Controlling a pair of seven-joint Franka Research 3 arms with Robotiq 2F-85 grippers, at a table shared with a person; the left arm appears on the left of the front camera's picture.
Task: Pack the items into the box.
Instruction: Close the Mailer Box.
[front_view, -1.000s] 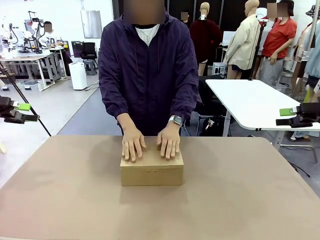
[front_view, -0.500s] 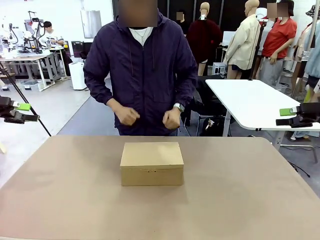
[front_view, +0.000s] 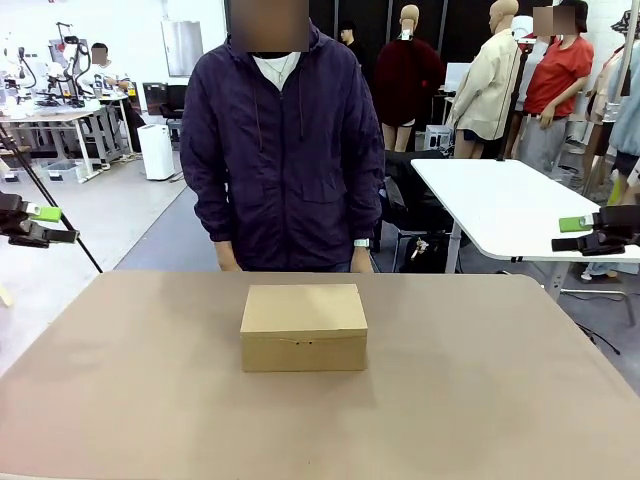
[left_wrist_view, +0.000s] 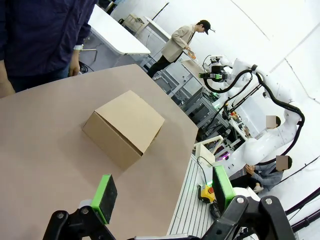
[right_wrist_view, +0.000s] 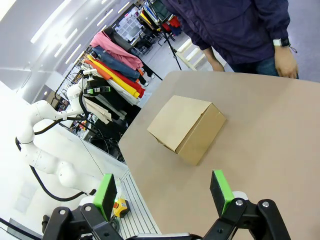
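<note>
A: Quick pass. Where's the box?

B: The box sits closed, lid flat, on the desk, about mid-width and toward the far half. Nothing is touching it. Plain brown cardboard, with a small seam on the near face.

A: The items?

B: Can't see any of them; with the lid shut, I can't tell what's inside.

A: Left claw?

B: The left claw is at the far left edge of the front view, off the desk's side and raised, well apart from the box. In its own wrist view the left claw has its fingers spread wide, green pads facing each other with nothing between them.

A: Right one?

B: Same deal. The right claw is at the far right edge, raised, off the desk and well apart from the box. The right wrist view shows the right claw with fingers apart, holding nothing, and the box ahead on the desk.

A: The person?

B: The person stands at the far side in a dark purple zip jacket, arms hanging down, hands at the desk's far edge behind the box and not touching it. There's a watch on one wrist.

A: Anything else on the desk?

B: Just the box.
</note>
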